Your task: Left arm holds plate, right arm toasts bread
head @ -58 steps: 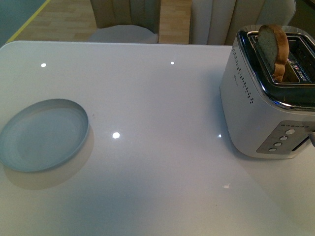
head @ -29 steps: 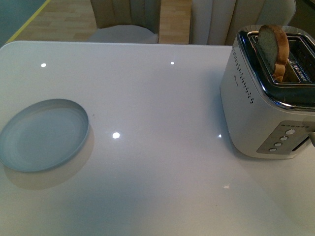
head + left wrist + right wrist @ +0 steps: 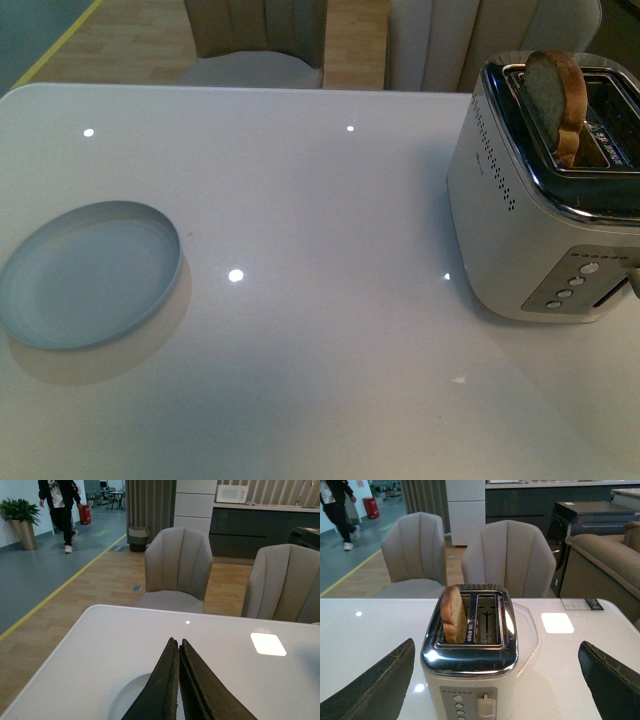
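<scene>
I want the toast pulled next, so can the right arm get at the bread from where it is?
Probably yes. The bread stands tall out of the toaster slot, the right tool is wide open facing it, and nothing sits between them.

Beige chairs (image 3: 178,570), wood floor (image 3: 100,585) (yellow-lined)

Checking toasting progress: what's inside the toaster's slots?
The bread stands in one slot of the toaster, its rounded top sticking out; its lower part is hidden. The other slot is empty.
</scene>
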### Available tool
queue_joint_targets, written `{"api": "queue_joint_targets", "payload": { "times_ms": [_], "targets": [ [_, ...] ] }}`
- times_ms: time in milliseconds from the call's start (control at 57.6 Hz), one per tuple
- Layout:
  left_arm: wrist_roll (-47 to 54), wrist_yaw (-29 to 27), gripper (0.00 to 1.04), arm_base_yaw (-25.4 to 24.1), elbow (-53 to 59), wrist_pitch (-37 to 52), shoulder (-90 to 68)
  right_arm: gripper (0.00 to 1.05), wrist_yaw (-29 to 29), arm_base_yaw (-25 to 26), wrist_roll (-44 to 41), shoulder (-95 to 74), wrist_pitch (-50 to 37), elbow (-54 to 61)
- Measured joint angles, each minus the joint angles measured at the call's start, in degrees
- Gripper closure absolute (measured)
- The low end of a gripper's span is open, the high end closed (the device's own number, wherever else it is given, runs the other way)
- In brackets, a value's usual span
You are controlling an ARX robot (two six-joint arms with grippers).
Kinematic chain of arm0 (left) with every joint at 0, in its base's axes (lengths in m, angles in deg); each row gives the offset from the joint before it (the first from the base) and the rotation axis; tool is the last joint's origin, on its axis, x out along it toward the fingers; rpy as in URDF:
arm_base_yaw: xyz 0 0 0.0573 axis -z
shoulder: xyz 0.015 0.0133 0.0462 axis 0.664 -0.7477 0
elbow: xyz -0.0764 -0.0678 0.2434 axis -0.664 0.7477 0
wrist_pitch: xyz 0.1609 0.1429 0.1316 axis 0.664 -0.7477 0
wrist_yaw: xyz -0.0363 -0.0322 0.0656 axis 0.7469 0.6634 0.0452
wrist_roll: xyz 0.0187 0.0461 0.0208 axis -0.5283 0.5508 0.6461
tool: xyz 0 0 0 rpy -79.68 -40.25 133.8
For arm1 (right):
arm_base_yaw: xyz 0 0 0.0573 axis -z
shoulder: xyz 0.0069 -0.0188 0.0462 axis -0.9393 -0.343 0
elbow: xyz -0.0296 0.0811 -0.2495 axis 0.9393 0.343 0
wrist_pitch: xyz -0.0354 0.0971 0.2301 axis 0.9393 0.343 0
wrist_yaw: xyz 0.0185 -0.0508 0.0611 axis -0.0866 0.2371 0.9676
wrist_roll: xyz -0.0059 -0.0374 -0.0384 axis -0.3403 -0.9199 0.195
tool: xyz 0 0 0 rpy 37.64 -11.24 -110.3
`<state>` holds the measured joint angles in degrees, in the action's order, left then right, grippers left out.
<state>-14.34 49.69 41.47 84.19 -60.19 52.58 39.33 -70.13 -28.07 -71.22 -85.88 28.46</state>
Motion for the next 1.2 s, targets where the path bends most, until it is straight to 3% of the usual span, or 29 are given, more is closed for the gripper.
{"api": "queue_joint_targets", "payload": {
  "times_ms": [226, 330, 695, 938, 1199],
  "targets": [
    [0.0, 0.0, 1.02, 0.0, 0.0, -4.5, 4.4, 0.09, 0.0, 0.0, 0.0, 0.0, 0.0, 0.0],
    [0.0, 0.0, 1.02, 0.0, 0.0, -13.9, 12.5, 0.09, 0.0, 0.0, 0.0, 0.0, 0.0, 0.0],
    [0.0, 0.0, 1.02, 0.0, 0.0, -14.6, 14.3, 0.09, 0.0, 0.0, 0.0, 0.0, 0.0, 0.0],
    [0.0, 0.0, 0.61, 0.0, 0.0, -14.6, 14.3, 0.09, 0.0, 0.0, 0.0, 0.0, 0.0, 0.0],
    [0.1, 0.0, 0.06, 0.0, 0.0, -14.6, 14.3, 0.09, 0.0, 0.0, 0.0, 0.0, 0.0, 0.0]
  ]
}}
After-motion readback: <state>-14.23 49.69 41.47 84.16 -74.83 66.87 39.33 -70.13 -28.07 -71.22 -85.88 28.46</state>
